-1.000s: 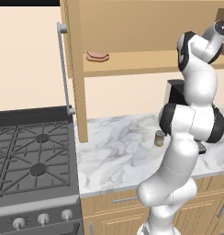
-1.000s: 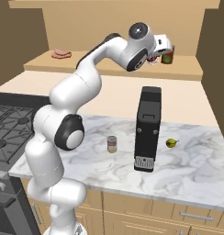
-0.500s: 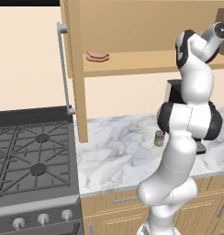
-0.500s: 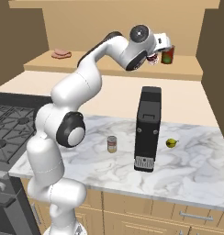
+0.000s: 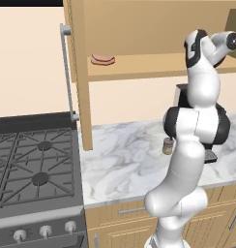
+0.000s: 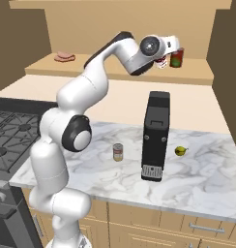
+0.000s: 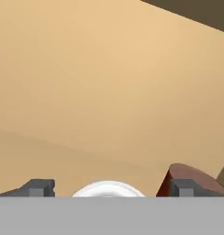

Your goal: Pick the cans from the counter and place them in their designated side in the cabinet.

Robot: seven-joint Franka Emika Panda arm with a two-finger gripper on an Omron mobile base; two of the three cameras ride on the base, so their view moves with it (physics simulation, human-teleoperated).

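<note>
End effector (image 7: pixel 109 187) now spread wide — red can (image 6: pixel 161 61) released, half-hidden on cabinet shelf (image 6: pixel 197 76).

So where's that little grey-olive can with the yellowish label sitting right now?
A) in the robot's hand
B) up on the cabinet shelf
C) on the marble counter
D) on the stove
C: the grey-olive can stands on the marble counter, left of the tall black appliance.

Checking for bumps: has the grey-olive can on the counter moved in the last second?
No. The grey-olive can stands where it did, with the same gap left of the black appliance.
</note>
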